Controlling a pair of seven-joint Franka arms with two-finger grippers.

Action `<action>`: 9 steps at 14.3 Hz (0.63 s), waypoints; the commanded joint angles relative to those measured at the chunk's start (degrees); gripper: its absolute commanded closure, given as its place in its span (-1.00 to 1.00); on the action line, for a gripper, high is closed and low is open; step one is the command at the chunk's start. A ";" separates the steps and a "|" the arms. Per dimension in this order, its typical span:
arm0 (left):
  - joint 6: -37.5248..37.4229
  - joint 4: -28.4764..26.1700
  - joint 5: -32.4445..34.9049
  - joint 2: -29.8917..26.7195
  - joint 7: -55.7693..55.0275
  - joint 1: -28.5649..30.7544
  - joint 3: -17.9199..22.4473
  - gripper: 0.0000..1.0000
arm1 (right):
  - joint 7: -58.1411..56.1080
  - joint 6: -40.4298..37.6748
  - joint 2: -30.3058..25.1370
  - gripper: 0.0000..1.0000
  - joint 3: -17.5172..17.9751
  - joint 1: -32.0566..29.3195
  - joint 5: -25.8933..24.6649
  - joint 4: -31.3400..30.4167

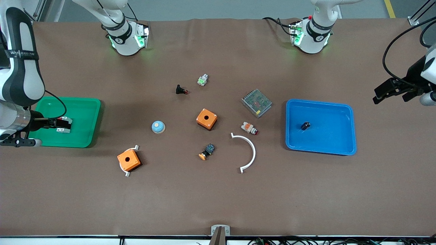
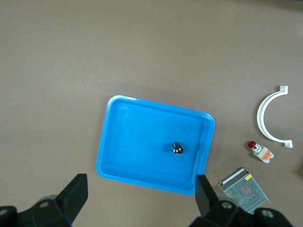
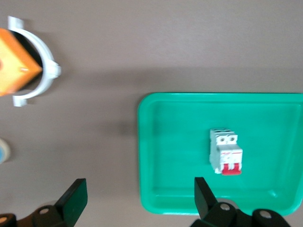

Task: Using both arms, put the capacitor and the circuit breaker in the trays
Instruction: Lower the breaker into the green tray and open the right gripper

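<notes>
The capacitor (image 1: 305,125), a tiny black cylinder, lies in the blue tray (image 1: 320,151) toward the left arm's end of the table. It also shows in the left wrist view (image 2: 178,148) inside the tray (image 2: 142,177). My left gripper (image 1: 391,96) (image 2: 141,203) is open and empty, up in the air over the bare table beside that tray. The circuit breaker (image 1: 64,123) (image 3: 226,152), white-grey with red toggles, lies in the green tray (image 1: 68,144) (image 3: 156,198). My right gripper (image 1: 51,124) (image 3: 139,201) is open and empty, over that tray's edge.
Between the trays lie two orange boxes (image 1: 206,118) (image 1: 129,160), a white half ring (image 1: 247,153), a mesh-covered metal box (image 1: 256,102), a white-orange part with a red tip (image 1: 249,128), a black switch with an orange cap (image 1: 206,151), a black push-button (image 1: 181,90) and a blue dome (image 1: 158,127).
</notes>
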 commanded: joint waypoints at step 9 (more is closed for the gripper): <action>-3.16 3.84 -0.07 1.90 -0.21 0.39 -0.67 -0.99 | 4.45 -16.71 -1.55 -1.00 -0.26 6.56 -0.10 15.28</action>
